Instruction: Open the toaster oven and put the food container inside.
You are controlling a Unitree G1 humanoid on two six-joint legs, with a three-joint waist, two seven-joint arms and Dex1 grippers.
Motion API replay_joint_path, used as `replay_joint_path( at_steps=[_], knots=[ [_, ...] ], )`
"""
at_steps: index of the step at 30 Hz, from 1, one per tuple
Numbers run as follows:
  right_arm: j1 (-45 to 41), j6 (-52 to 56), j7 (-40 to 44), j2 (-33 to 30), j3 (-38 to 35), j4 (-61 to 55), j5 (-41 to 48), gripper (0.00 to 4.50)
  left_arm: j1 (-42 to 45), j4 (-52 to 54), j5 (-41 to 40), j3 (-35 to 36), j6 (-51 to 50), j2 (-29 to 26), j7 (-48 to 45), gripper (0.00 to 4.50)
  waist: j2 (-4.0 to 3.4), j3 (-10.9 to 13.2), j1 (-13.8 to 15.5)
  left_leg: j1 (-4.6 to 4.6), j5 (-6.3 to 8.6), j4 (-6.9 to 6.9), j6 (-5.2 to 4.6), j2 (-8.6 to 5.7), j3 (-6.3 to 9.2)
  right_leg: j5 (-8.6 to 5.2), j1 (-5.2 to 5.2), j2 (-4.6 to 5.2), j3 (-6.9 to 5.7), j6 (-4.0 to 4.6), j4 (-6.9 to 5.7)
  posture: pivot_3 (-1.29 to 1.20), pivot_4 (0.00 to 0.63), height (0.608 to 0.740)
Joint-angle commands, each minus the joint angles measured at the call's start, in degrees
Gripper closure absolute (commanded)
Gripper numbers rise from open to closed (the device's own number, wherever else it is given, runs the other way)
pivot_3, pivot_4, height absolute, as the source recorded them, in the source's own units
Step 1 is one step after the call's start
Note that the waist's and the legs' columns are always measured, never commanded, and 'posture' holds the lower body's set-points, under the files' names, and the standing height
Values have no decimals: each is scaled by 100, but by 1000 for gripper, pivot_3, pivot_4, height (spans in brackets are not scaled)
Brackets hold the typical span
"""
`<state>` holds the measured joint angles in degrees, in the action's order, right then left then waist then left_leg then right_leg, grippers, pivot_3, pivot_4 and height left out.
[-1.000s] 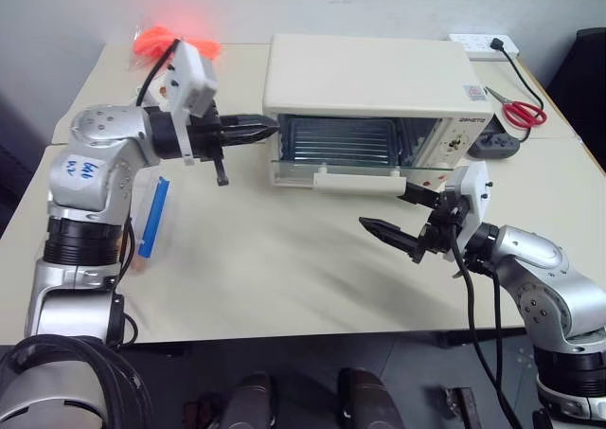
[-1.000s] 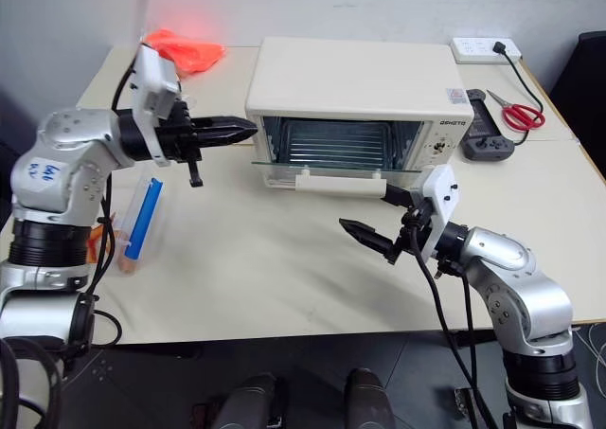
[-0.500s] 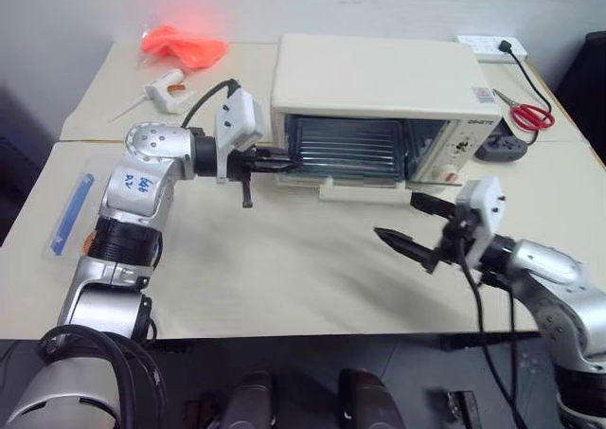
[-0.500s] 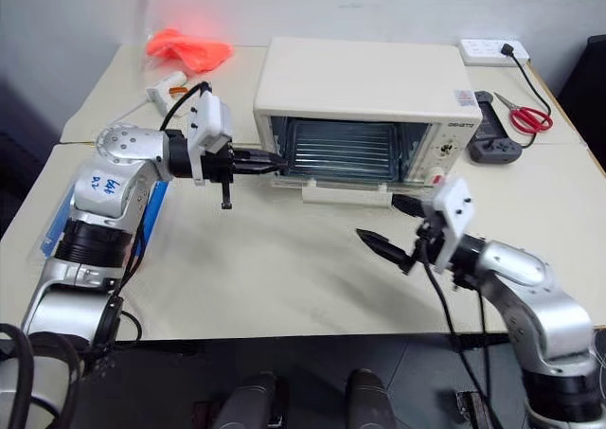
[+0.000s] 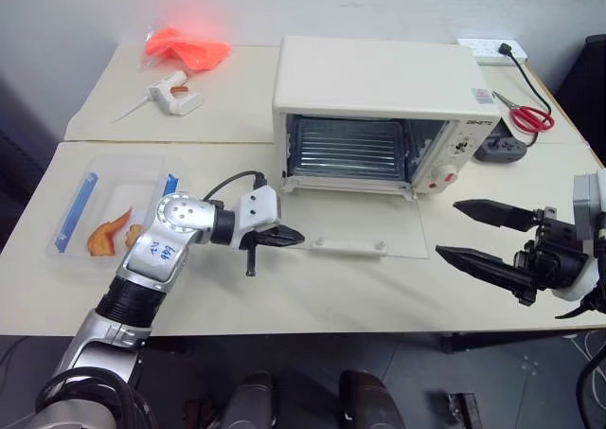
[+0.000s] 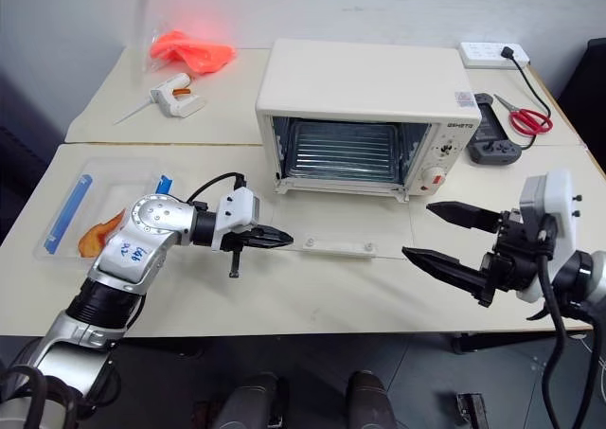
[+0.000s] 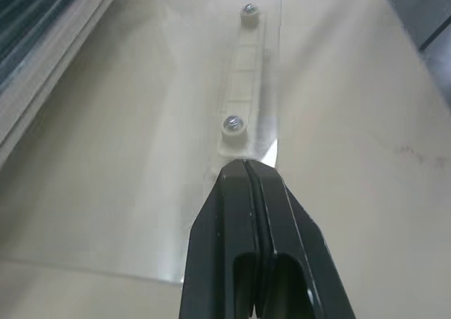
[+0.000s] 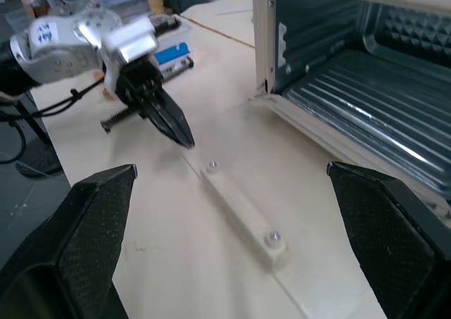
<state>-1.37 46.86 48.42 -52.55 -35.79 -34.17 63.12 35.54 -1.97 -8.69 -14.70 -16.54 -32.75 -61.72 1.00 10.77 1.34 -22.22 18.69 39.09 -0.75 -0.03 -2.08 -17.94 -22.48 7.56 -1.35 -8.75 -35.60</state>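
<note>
Glass door [image 5: 365, 232]: flat on table, centre frame.
Left gripper [image 5: 295, 241]: jaws closed at handle [image 5: 350, 246].
Right gripper [image 5: 478, 232]: jaws spread, empty.
Risk: food container [image 5: 109, 208] snagging door.

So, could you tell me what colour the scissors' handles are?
Red; the scissors show best in the left eye view.

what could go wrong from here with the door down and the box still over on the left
The glass door lies flat on the table, so an arm sweeping across could press on it. The food container sits beyond the left arm; the shut left gripper must open and reach back. The open right gripper is far from it.
</note>
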Motion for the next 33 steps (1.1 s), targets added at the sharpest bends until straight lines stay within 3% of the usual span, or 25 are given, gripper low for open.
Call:
replay_joint_path(
  at_steps=[1,6,11,14,20,27,30,33],
  knots=[
    [-215,12,-167,-156,81,-150,265,0,-29,-44,259,-45,103,156,378,4485,0,0,9,-2,1,0,-1,1,0,0,0,-1,-1,0,-1,0,150,740],
    [-377,-42,-57,-258,297,-48,202,0,-188,348,211,167,-142,218,667,4485,0,0,13,-7,3,1,-6,-8,3,4,5,6,-6,-7,4,0,150,740],
    [-644,-117,237,-377,591,147,81,0,-475,1595,-396,797,-955,-75,718,4485,0,0,-45,-8,2,1,-5,3,0,4,-2,0,-4,-7,0,0,150,740],
    [-943,-253,465,-410,988,372,-142,0,-703,2468,-839,1478,-1842,-426,950,3892,0,0,-42,-6,1,1,-3,2,4,3,1,2,-6,-6,2,0,150,740],
    [-1726,-410,904,-338,1723,945,-523,0,-1224,3700,-1569,3138,-3265,-1032,1495,2218,0,0,-133,-6,2,-2,-3,2,6,3,1,3,-6,-5,4,0,150,740],
    [-2697,-482,1378,-114,2531,1612,-937,0,-3121,4421,-1923,5532,-3542,-1937,796,228,0,1,-175,-6,7,-11,5,9,4,-2,-7,2,-6,4,10,0,150,740],
    [-3025,-590,1596,23,2826,1901,-1178,0,-3743,4342,-1906,6501,-3793,-2010,774,33,-3,2,-150,-3,9,-10,10,11,4,-7,-8,4,-8,13,26,0,150,740],
    [-3294,-656,1763,180,3018,2144,-1329,0,-3611,4753,-2215,7341,-5145,-1460,1558,33,-3,2,-132,-3,9,-10,9,9,11,-7,-3,11,-13,14,29,0,150,740]
  ],
)
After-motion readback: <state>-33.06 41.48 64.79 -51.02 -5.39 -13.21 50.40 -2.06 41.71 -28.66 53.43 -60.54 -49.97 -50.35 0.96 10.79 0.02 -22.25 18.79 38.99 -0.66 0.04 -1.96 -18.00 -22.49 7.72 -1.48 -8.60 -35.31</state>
